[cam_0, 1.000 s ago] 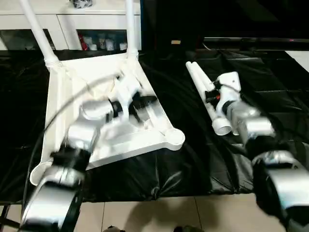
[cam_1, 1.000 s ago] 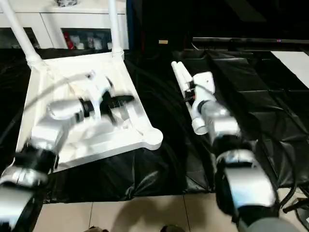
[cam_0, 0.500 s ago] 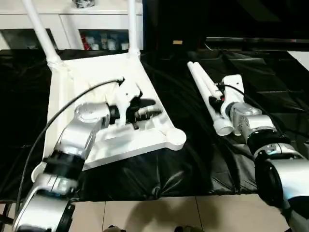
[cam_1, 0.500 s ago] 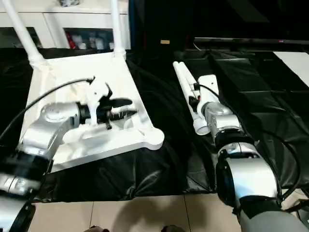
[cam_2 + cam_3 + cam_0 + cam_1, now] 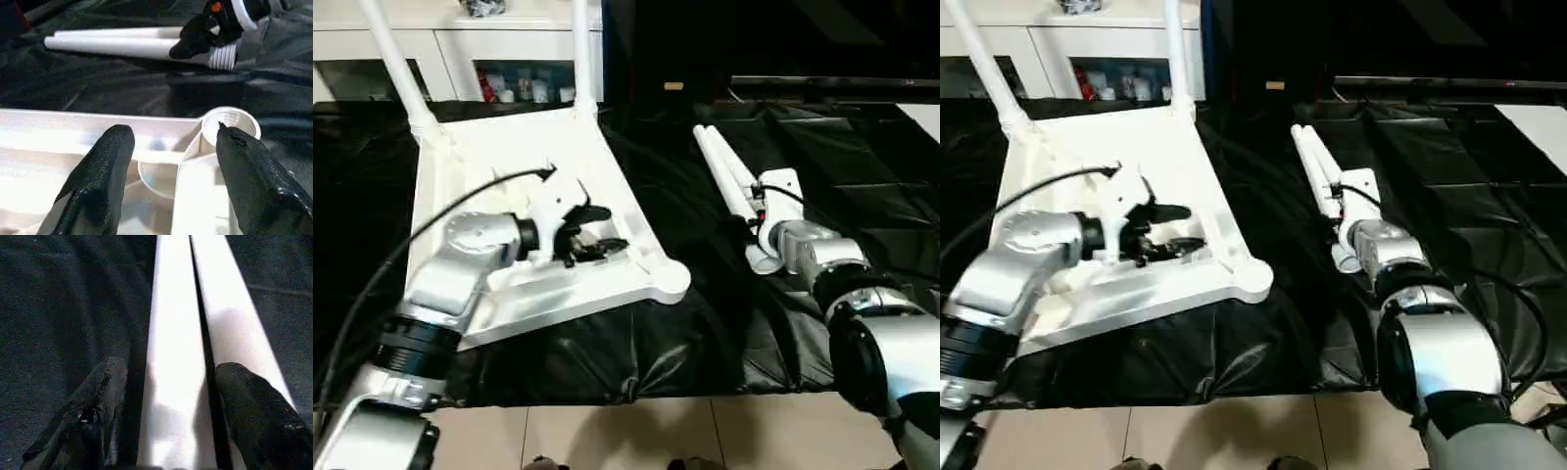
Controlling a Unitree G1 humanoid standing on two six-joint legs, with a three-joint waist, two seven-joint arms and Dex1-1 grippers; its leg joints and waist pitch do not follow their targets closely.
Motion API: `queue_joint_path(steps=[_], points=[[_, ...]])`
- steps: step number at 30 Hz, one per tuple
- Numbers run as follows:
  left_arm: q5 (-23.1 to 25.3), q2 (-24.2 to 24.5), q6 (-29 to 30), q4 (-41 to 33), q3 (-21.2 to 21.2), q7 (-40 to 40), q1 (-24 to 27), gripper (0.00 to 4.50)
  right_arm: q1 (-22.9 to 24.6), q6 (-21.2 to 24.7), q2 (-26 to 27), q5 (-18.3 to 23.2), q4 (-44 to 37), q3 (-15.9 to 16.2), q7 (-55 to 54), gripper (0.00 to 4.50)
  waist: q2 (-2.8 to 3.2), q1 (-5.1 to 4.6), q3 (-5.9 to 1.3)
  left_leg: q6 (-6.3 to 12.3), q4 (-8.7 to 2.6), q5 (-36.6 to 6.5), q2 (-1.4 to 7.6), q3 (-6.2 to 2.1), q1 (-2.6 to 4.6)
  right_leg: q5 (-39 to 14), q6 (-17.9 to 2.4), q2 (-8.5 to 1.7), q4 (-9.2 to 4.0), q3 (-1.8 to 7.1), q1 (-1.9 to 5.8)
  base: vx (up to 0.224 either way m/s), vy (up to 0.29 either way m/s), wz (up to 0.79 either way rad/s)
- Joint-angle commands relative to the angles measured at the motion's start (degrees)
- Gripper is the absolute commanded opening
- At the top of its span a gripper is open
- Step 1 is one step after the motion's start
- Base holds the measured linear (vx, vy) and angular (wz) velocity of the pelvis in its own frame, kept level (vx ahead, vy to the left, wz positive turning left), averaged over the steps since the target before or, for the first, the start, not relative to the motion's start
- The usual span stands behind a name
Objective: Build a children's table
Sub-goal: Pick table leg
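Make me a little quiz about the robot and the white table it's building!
1. True or false: two legs already stand in the upside-down tabletop.
2. What lies under the right gripper? A) two loose legs side by side B) a hammer C) a cup
3. Fill in: the left gripper hovers over the tabletop's ribbed ____.

Key: 1 true; 2 A; 3 underside.
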Motion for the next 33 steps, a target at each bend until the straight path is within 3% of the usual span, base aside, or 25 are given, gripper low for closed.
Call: queue_joint_path(steps=[1, 5, 11, 14, 22, 27, 33], points=[[-0.25, 1.22, 1.35, -1.99, -0.17, -1.22, -0.18, 3.04, -1.37, 2.31, -0.36, 0.41, 0.98, -0.81, 0.3, 3.31, 0.22, 0.5, -4.46, -0.61, -3.53, -15.29, 0.69, -0.23, 0.79, -14.31, -13.49, -1.92, -3.05, 1.64, 3.07, 0.0, 0.0, 0.0], [-1.03, 3.21, 3.05, -3.72, -0.52, -3.58, -0.02, 3.04, -2.21, 4.67, -0.62, 1.02, 1.48, -1.63, 0.72, 3.31, 0.46, 0.88, -4.41, -1.06, -3.54, -15.38, 0.7, -0.19, 0.84, -14.2, -13.63, -1.86, -2.95, 1.61, 2.95, 0.0, 0.0, 0.0], [-3.6, 8.87, 6.86, -6.36, -3.3, -13.49, -0.57, 3.04, -3.49, 15.34, -1.52, 4.13, 2.92, -5.38, 3.97, 3.31, 0.31, 1.51, -4.27, -1.84, -3.69, -16.7, 0.76, -0.22, 0.96, -15.45, -13.48, -1.92, -2.95, 1.65, 2.8, 0.0, 0.0, 0.0], [-3.87, 10.24, 8.09, -6.85, -3.76, -15.36, -1.12, 3.04, -3.54, 17.39, -1.96, 2.99, 3.17, -4.38, 5.79, 3.15, 0.27, 1.82, -4.21, -2.19, -3.71, -16.51, 0.78, -0.26, 0.95, -16.02, -13.5, -2.02, -2.89, 1.69, 2.76, 0.0, 0.0, 0.0], [-5.55, 10.67, 11.19, -7.76, -4.16, -17.25, -2.08, 3.04, -3.02, 19.08, -2.51, 0.11, 3.27, -2.02, 7.71, 2.51, -0.17, 2.33, -4.02, -3.24, -3.7, -17.33, 0.71, -0.27, 0.98, -20.12, -11.67, -2.18, -3.14, 1.89, 2.57, 0.0, 0.0, 0.0], [-5.68, 10.15, 12.72, -7.7, -4.86, -17.18, -2.72, 3.04, -2.74, 19.49, -2.81, 0.62, 2.86, -3.69, 6.09, 2.07, -0.58, 2.55, -4.02, -3.45, -3.74, -17.42, 0.72, -0.31, 1.05, -21.7, -10.41, -2.15, -3.33, 1.87, 2.45, 0.0, 0.0, 0.0], [-4.17, 8.58, 10.7, -5.86, -3.54, -13.19, -3.18, 3.04, -3.11, 17.5, -3.02, 2.13, 2.6, -5.73, 4.79, 1.91, -0.54, 2.58, -4.19, -3.49, -3.69, -16.09, 0.67, -0.31, 0.91, -18.83, -10.78, -2.07, -2.98, 1.89, 2.65, 0.0, 0.0, 0.0]])
